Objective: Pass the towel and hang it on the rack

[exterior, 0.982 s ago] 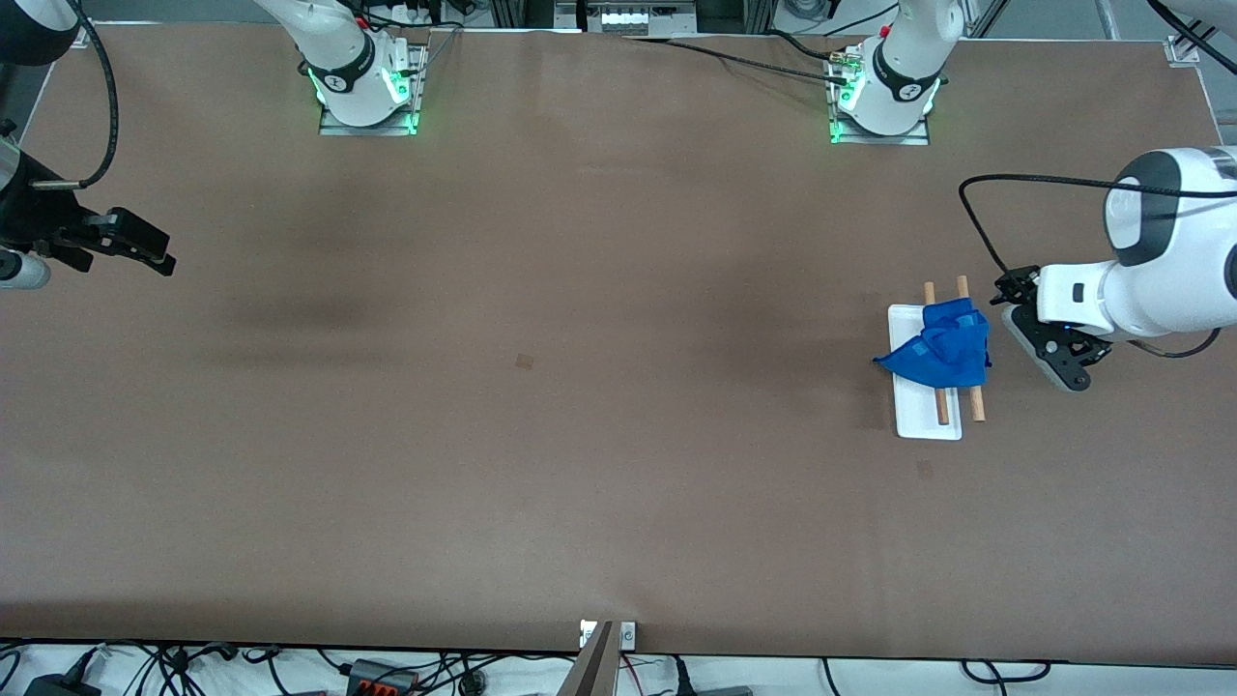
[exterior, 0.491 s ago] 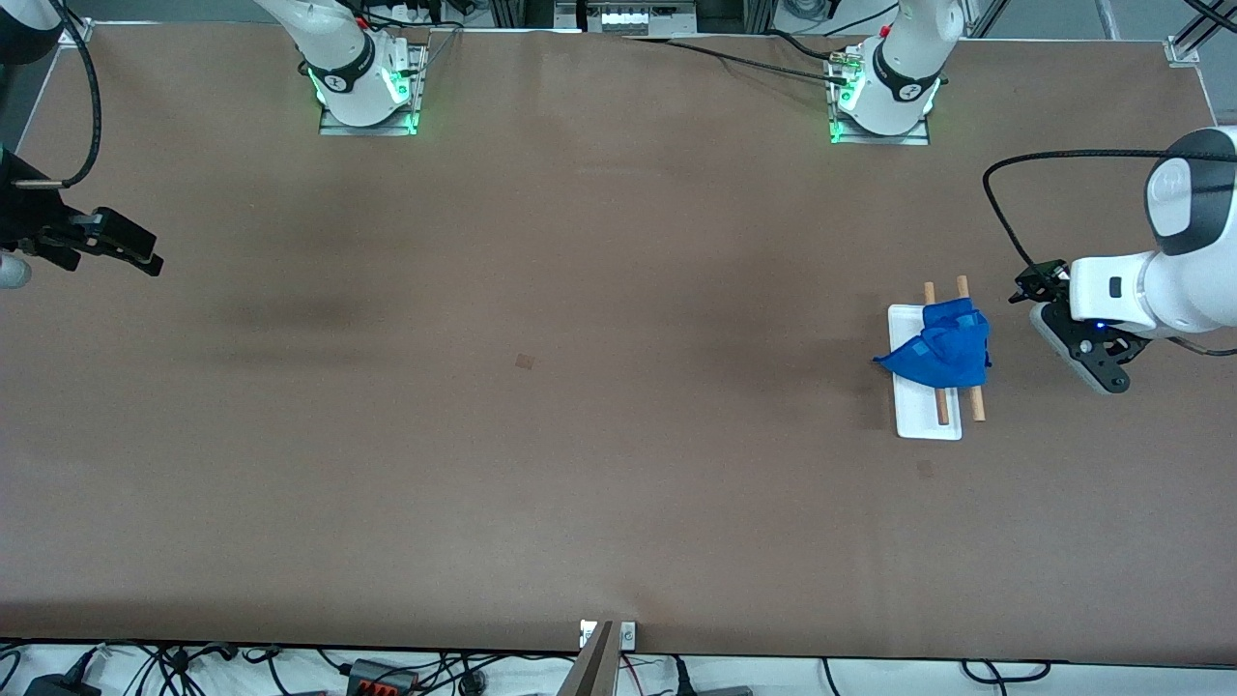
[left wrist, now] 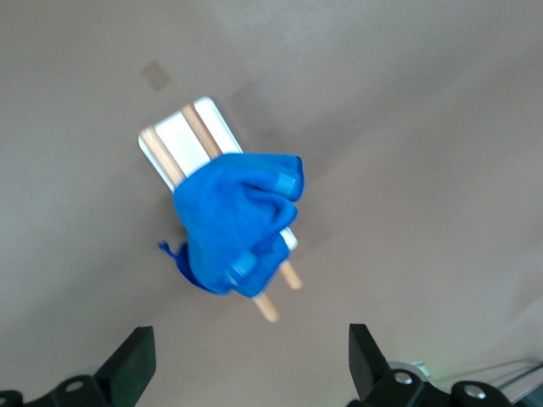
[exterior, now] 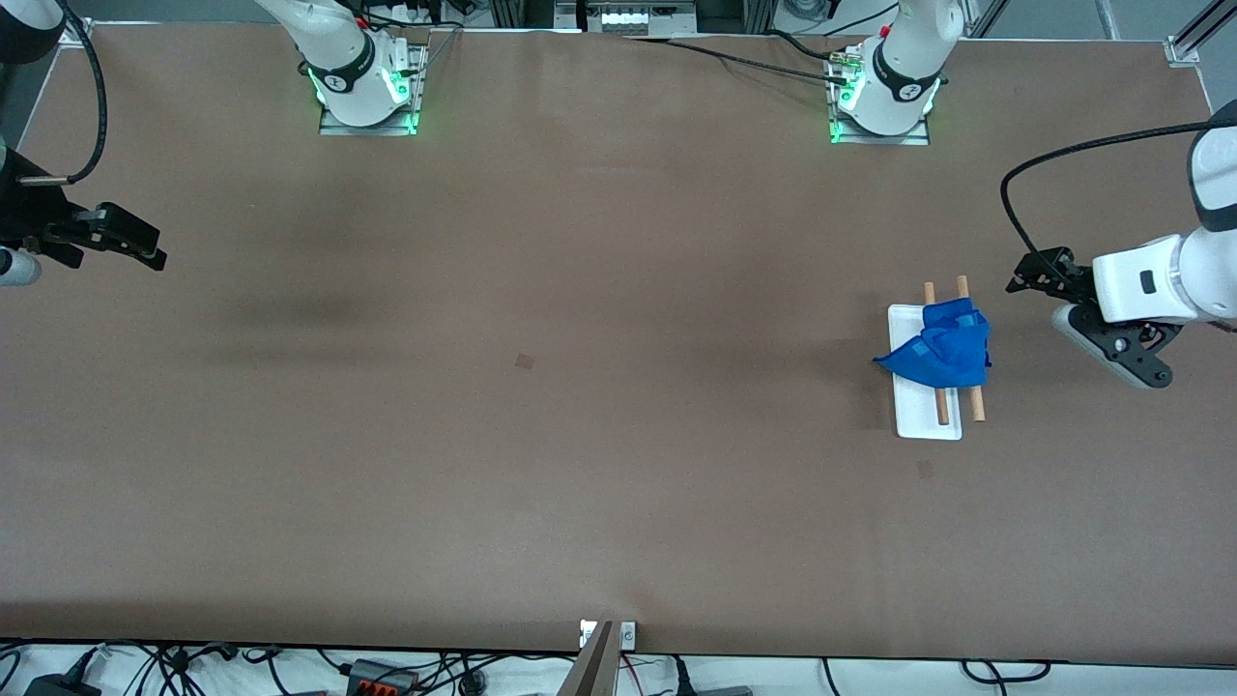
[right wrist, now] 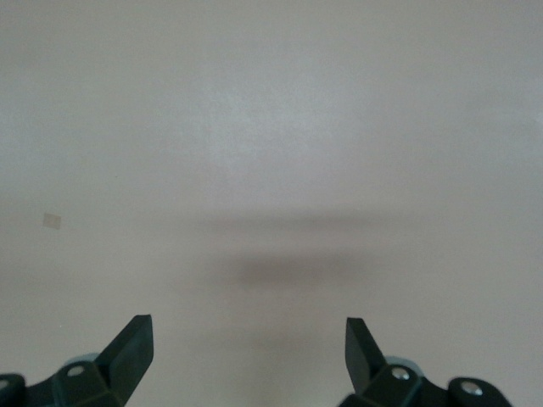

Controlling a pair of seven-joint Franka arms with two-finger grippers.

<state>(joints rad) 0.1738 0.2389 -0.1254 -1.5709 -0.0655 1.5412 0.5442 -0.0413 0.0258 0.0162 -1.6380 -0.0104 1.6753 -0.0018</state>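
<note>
The bright blue towel (exterior: 942,350) lies bunched over both wooden rods of the rack (exterior: 923,418), whose white base sits toward the left arm's end of the table. The left wrist view shows the towel (left wrist: 237,225) draped across the rack (left wrist: 180,136). My left gripper (exterior: 1032,273) is open and empty, apart from the rack, beside it toward the left arm's end; its own view shows it (left wrist: 250,365) with the jaws wide apart. My right gripper (exterior: 145,246) is open and empty over bare table at the right arm's end, and it shows in its own view (right wrist: 249,352).
The brown table (exterior: 580,435) carries only the rack and towel. The arm bases (exterior: 367,92) (exterior: 881,97) stand along the edge farthest from the front camera. Cables lie off the table's near edge.
My left gripper has drawn away from the rack toward the left arm's end of the table. The towel and rack have not moved. My right gripper has shifted only slightly.
</note>
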